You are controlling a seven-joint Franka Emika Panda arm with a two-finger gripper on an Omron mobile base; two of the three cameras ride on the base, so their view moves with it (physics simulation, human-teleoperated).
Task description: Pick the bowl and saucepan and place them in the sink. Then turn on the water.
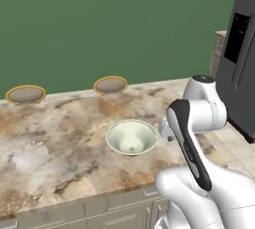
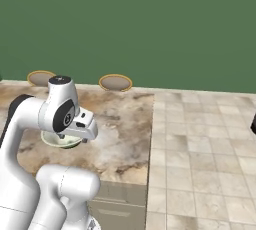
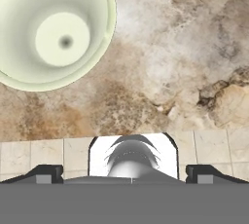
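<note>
The bowl is pale greenish-white, wide and conical, and stands upright on the marbled counter near its front edge. The hand view looks down on the bowl at its upper left. My gripper is open, its two dark fingertips far apart with nothing between them. It hovers above the counter just to the right of the bowl and does not touch it. In the right base view my arm covers part of the bowl. The saucepan, the sink and the water are out of view.
Two flat brown discs with gold rims lie at the counter's back edge by the green wall. A dark fridge stands at the right. Tiled floor lies beyond the counter's right end.
</note>
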